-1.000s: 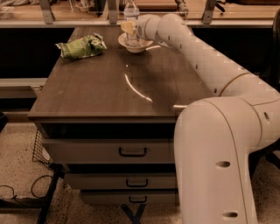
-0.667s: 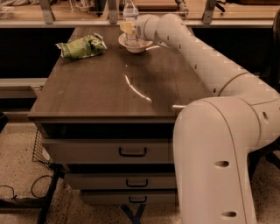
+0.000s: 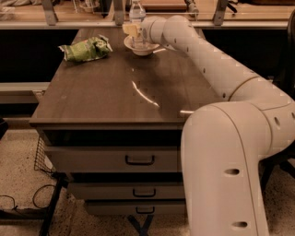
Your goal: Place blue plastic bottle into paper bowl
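The blue plastic bottle (image 3: 137,14) stands upright at the far end of the table, its base inside the paper bowl (image 3: 140,48). Only its clear upper part and shoulder show above my gripper. My gripper (image 3: 133,31) reaches in from the right at the bottle's middle, right above the bowl, with yellowish fingers around the bottle's label area.
A green crumpled chip bag (image 3: 86,48) lies at the far left of the dark wooden table (image 3: 120,92). Drawers are below the tabletop. A wire basket (image 3: 44,156) and cables are on the floor at left. A railing runs behind the table.
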